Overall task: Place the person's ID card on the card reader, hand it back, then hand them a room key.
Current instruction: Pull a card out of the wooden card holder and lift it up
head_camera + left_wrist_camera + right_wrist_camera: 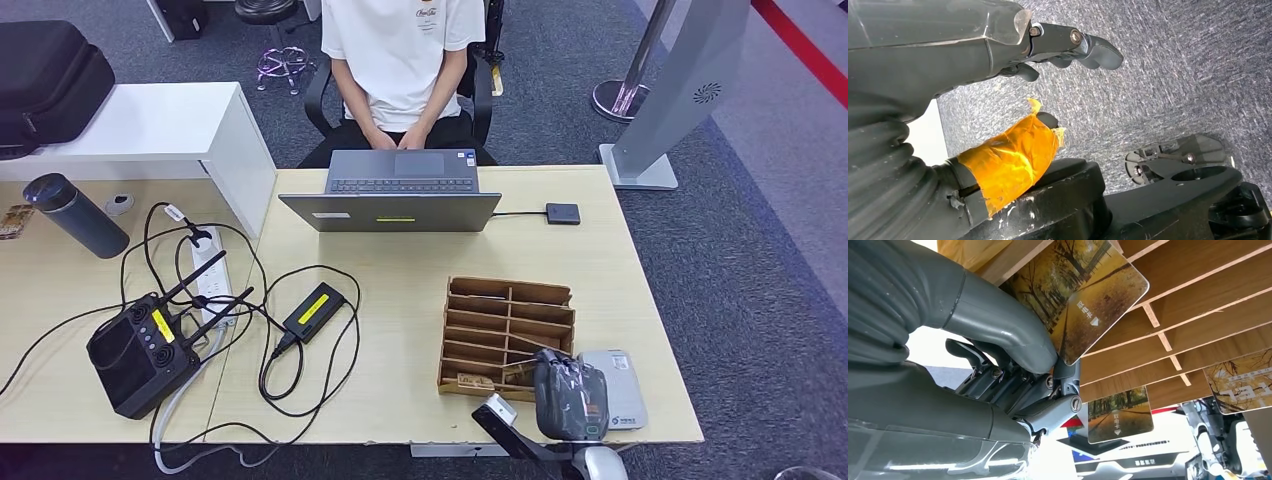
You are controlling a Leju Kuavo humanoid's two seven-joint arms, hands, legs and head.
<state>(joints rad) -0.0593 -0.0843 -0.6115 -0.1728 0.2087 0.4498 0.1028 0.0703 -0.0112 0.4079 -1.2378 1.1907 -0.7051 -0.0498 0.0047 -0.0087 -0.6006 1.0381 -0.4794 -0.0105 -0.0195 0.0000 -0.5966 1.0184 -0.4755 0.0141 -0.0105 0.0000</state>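
Note:
My right hand hovers at the table's near edge, over the front right corner of the wooden card rack. In the right wrist view this hand pinches a room key card, printed with autumn trees, between thumb and fingers, just at the rack's slats. More key cards stand in the rack's slots. The white card reader lies beside the rack, right of my hand. A person sits across the table. My left hand hangs over grey carpet, holding nothing, its thumb wrapped in orange tape.
An open laptop stands in front of the person, with a small black hub to its right. A black controller, tangled cables, a power strip, a black adapter and a dark bottle cover the table's left side.

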